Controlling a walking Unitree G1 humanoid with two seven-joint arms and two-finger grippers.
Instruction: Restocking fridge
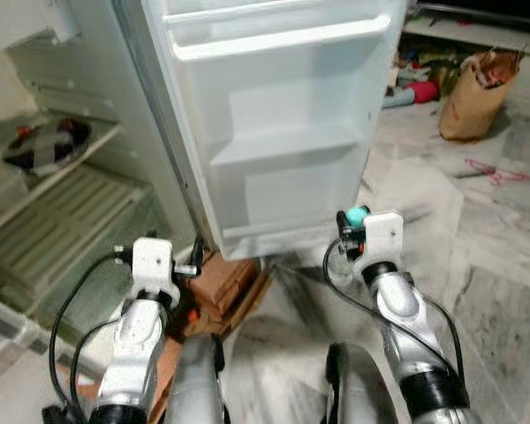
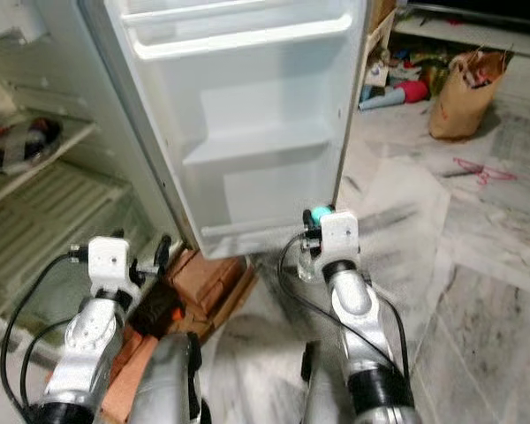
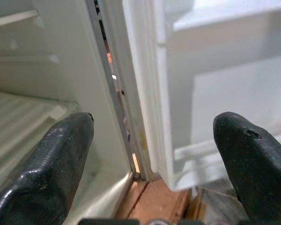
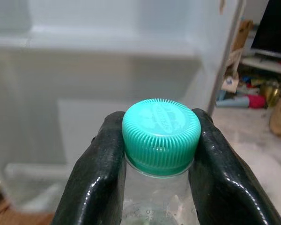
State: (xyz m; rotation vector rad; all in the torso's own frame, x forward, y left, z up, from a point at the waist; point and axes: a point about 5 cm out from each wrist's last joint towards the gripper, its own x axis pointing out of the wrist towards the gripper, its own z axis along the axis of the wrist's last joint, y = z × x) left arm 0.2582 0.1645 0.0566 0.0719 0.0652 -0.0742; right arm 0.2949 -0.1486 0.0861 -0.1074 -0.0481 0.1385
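Before the open fridge door (image 1: pixel 283 115), the right pincer (image 1: pixel 352 231) is seen clenched on a teal-capped bottle (image 1: pixel 356 216), held low near the door's bottom shelf. Bricks (image 1: pixel 225 283) lie under the fridge. At left wrist view, the left pincer (image 3: pixel 154 154) is spread wide, empty. At right wrist view, the cap (image 4: pixel 161 136) is gripped between both fingers (image 4: pixel 96 178).

I'm looking down at a pale marble floor (image 1: pixel 503 256) with grey veining. A brown paper bag (image 1: pixel 475 97) stands on it, off to the right, near scattered clutter (image 1: pixel 415 84). A pink clothes hanger (image 1: pixel 495 171) lies just in front of the bag. Reddish bricks (image 2: pixel 208 278) sit low at centre.
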